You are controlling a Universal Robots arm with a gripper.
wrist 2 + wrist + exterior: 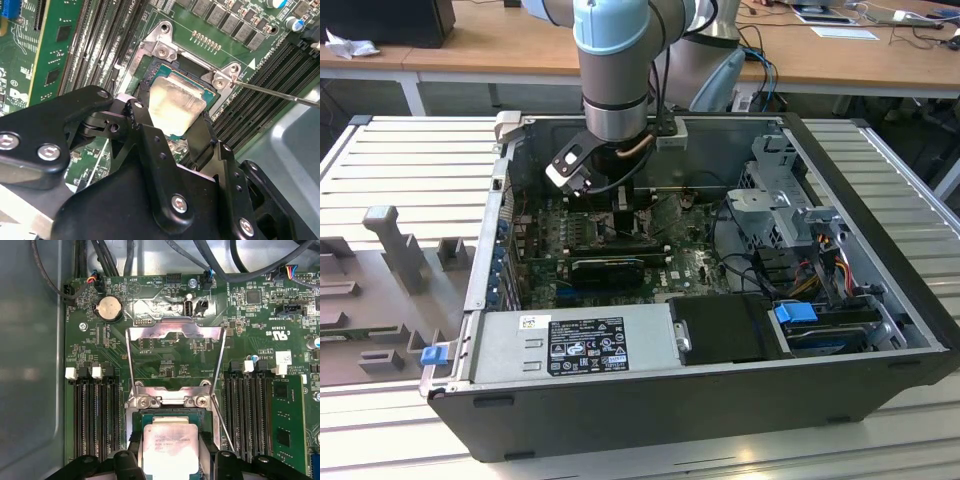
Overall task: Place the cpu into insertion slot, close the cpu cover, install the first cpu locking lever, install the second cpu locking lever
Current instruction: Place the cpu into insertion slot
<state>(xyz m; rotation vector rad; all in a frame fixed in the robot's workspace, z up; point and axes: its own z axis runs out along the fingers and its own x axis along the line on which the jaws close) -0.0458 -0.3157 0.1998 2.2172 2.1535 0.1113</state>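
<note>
In both wrist views the cpu (175,105) (171,447), a flat square chip with a dull silver top, lies in the insertion slot (145,87) (150,419). Whether it is fully seated I cannot tell. My gripper (170,120) (172,462) is shut on the cpu, one black finger (136,112) against each of two opposite edges. The cpu cover (175,330) stands flipped open beyond the socket, past its hinge bracket (170,396). A thin locking lever rod (280,94) (223,425) juts out free beside the socket. In the exterior view the gripper (620,205) reaches down into the open computer case.
Long black memory slots (95,415) (250,410) flank the socket closely. A green card (45,55) stands upright nearby. Cables (115,255) and a coin battery (110,308) lie beyond the cover. The power supply (570,345) and drive cage (780,200) fill the case's other parts.
</note>
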